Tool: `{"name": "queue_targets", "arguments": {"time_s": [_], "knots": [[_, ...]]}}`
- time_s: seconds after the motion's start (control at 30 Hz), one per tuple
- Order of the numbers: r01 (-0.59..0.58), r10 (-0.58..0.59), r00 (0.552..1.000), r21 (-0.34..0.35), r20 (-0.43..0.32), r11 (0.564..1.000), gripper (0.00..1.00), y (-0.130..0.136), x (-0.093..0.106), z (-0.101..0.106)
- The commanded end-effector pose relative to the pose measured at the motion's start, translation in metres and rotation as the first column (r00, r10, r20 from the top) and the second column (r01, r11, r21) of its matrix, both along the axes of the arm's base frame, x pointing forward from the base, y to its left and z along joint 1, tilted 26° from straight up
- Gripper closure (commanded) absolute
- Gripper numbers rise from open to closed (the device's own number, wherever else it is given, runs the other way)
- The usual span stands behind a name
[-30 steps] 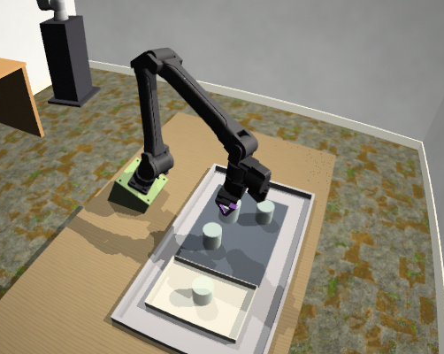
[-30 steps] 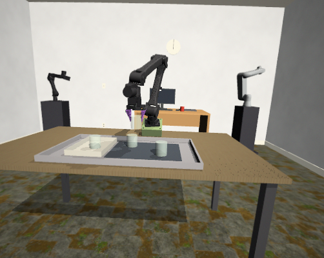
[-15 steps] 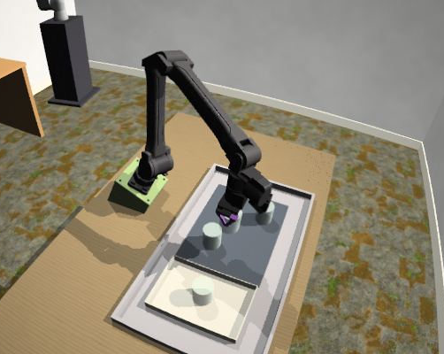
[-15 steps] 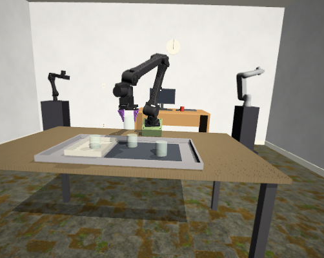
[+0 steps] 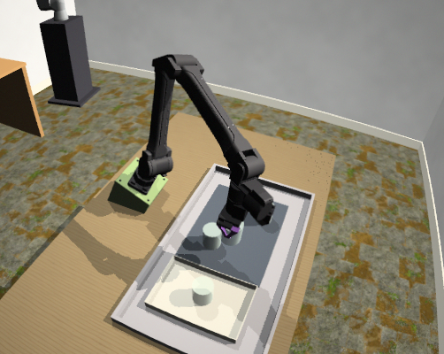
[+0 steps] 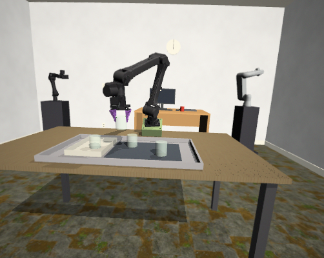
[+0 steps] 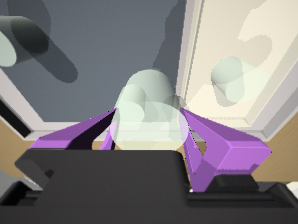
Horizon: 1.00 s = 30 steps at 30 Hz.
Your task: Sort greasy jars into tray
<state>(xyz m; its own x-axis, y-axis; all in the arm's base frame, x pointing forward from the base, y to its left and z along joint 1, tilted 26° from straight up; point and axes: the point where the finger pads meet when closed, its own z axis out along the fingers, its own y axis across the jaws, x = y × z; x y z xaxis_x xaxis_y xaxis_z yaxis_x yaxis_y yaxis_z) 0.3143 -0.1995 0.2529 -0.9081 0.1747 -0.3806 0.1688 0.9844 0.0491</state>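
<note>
My gripper (image 5: 229,232) (image 6: 121,120) (image 7: 149,112) is closed around a pale glass jar (image 5: 233,239) (image 6: 121,124) (image 7: 152,127) and holds it above the dark mat (image 5: 252,263) (image 6: 142,155) (image 7: 100,30), mouth down. A second jar (image 5: 211,236) (image 6: 131,140) stands on the mat near the tray; in the wrist view it shows through the held jar. A third jar (image 6: 161,149) (image 7: 22,42) stands on the mat farther from the tray, hidden behind the wrist in the top view. A fourth jar (image 5: 202,292) (image 6: 95,142) (image 7: 231,77) stands inside the cream tray (image 5: 225,305) (image 6: 84,153) (image 7: 225,25).
The rimmed grey steel top (image 5: 283,248) (image 6: 119,164) surrounds mat and tray on a wooden table (image 5: 97,239) (image 6: 232,155). The tray's low wall stands beside the mat. The arm's green base (image 5: 126,197) (image 6: 151,131) stands outside the steel rim.
</note>
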Motion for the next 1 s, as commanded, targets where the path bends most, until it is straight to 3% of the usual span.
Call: {"name": "queue_targets", "arguments": {"time_s": [0.0,0.97], "knots": [[-0.016,0.018,0.998,-0.044,0.053,0.999,1.00,-0.019,0.013,0.031],[-0.016,0.018,0.998,-0.044,0.053,0.999,1.00,-0.106,0.031,0.045]]}}
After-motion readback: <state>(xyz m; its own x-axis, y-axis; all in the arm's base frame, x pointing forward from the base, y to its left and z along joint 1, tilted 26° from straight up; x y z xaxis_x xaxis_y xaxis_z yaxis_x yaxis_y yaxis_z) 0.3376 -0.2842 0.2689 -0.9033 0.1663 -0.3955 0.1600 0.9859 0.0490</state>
